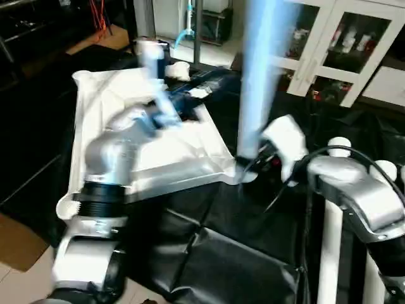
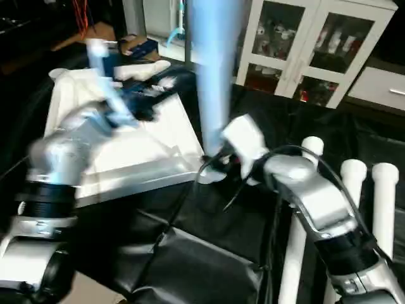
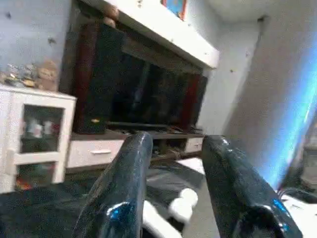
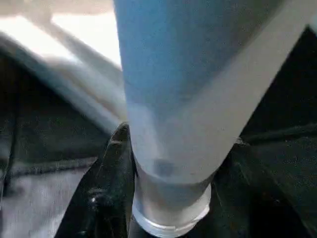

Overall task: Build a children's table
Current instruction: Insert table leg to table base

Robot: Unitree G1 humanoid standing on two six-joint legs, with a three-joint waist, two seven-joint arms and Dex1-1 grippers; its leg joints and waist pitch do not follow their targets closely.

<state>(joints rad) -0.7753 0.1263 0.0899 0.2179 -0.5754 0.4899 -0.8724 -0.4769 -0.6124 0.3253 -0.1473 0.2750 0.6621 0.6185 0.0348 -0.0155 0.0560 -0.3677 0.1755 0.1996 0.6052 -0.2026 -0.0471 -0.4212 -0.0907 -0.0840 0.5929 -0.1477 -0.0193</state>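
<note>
The white tabletop [image 1: 183, 158] lies underside up on a black sheet. One white leg [image 1: 258, 76] stands upright at the tabletop's near right corner socket, its narrower end down. My right gripper [image 4: 173, 168] is shut on this leg just above its base, one black finger [image 4: 114, 168] on each side. My left arm reaches over the tabletop, and its gripper [image 3: 173, 163] hovers past its right edge, beside the upright leg, open with nothing between its fingers [image 3: 124, 178]. Three more legs [image 2: 351, 183] lie side by side on the sheet, beneath and around my right forearm.
A white glass-door cabinet [image 1: 329, 44] stands behind the sheet at the back right. Boxes and clutter [image 2: 136, 47] sit beyond the tabletop's far edge. The black sheet [image 1: 240, 259] spreads toward me, with brown cardboard [image 1: 19, 244] on the floor at the near left.
</note>
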